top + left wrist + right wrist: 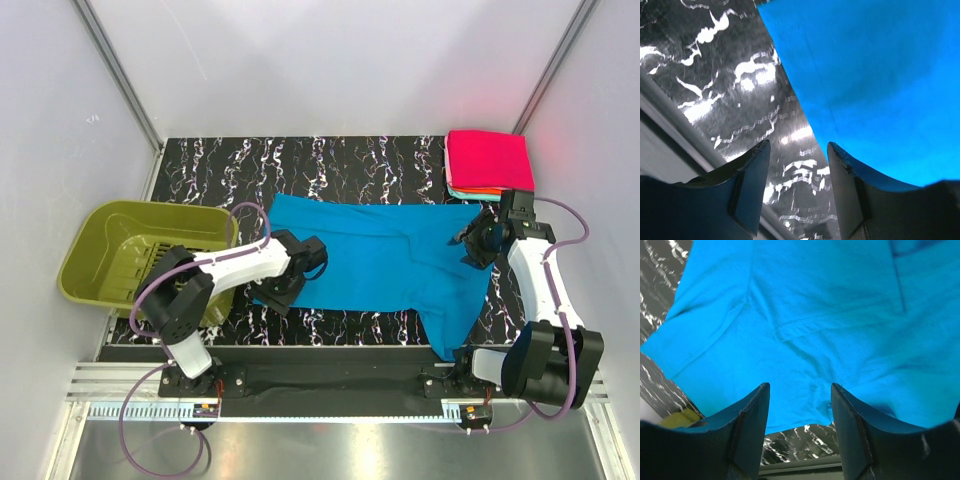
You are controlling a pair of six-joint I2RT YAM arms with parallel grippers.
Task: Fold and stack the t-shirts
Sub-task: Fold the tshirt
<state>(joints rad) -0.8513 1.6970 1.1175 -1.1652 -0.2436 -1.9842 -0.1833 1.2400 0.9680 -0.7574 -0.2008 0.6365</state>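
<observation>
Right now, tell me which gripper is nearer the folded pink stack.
Right. The right gripper is beside the stack; the left gripper is far across the blue t-shirt.

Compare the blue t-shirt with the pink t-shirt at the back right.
The blue t-shirt lies spread open; the pink t-shirt is folded square. The blue one rests directly on the table; the pink one tops a stack in the far right corner. Both are plain cloth.
</observation>
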